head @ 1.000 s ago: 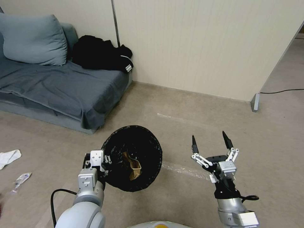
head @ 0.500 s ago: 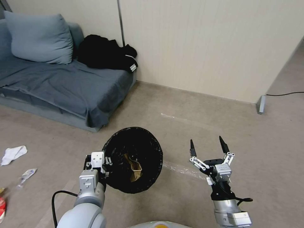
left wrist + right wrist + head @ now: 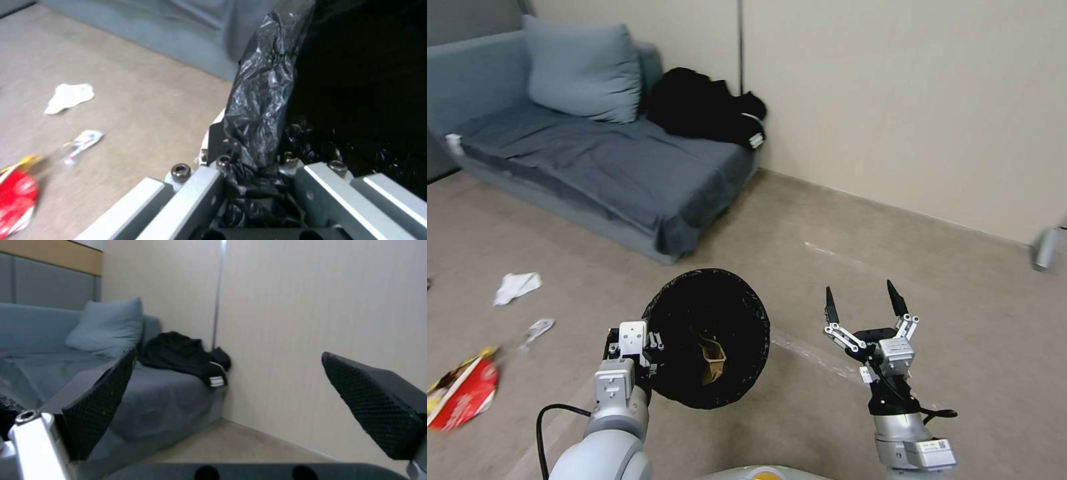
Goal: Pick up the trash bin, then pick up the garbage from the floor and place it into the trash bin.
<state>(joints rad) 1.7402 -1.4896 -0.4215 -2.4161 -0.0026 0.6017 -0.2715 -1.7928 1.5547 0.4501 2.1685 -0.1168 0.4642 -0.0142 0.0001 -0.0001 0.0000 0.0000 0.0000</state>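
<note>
Head view: the trash bin [image 3: 707, 337], round and lined w/ glossy crinkled black plastic, is held up off the floor [image 3: 800, 220] by the left gripper [image 3: 639, 352], clamped on its rim; a crumpled brown paper bag [image 3: 712, 360] lies inside. The right gripper [image 3: 862, 305] is spread wide, nothing held.

Vs. 0.5 s ago, the whole scene has slid right (camera turned), so a red-and-yellow wrapper [image 3: 460, 393] is now mostly seen.

Left wrist view: white tissue [image 3: 69, 96] and foil wrapper [image 3: 82, 141] lie on short-pile carpet.

Right wrist view: textured black pads [image 3: 100, 400] stand far apart.
</note>
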